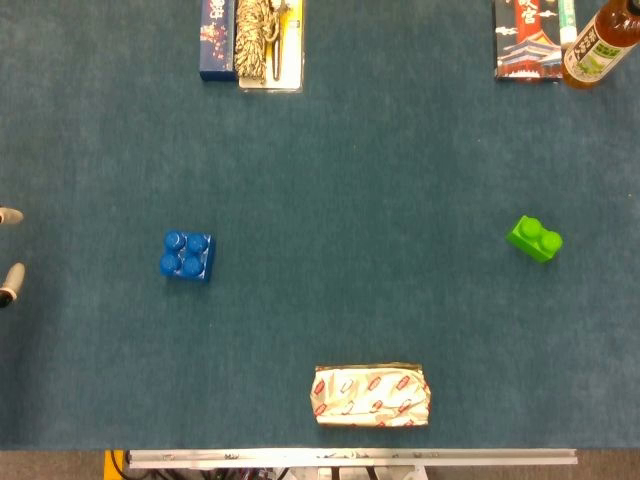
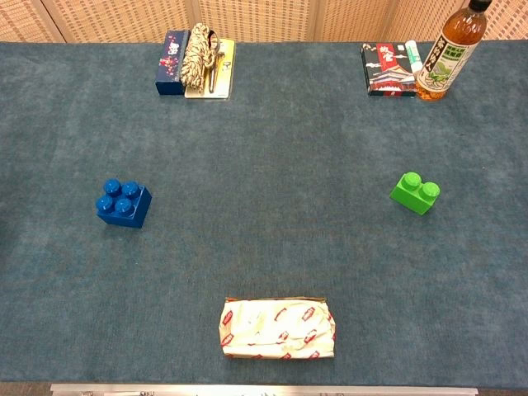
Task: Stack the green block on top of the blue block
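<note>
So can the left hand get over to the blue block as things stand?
Probably yes. The left hand shows only as fingertips at the table's edge, and bare mat lies between it and the blue block.

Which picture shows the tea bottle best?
The chest view shows it best: the bottle stands at the table's far right edge, visible nearly whole, from its green label up to its neck. The head view catches only part of the bottle, cut off at the top right corner.

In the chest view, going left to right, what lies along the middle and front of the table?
Dark blue four-stud plastic block → white rectangular packet with red print → bright green two-stud plastic block.
</note>
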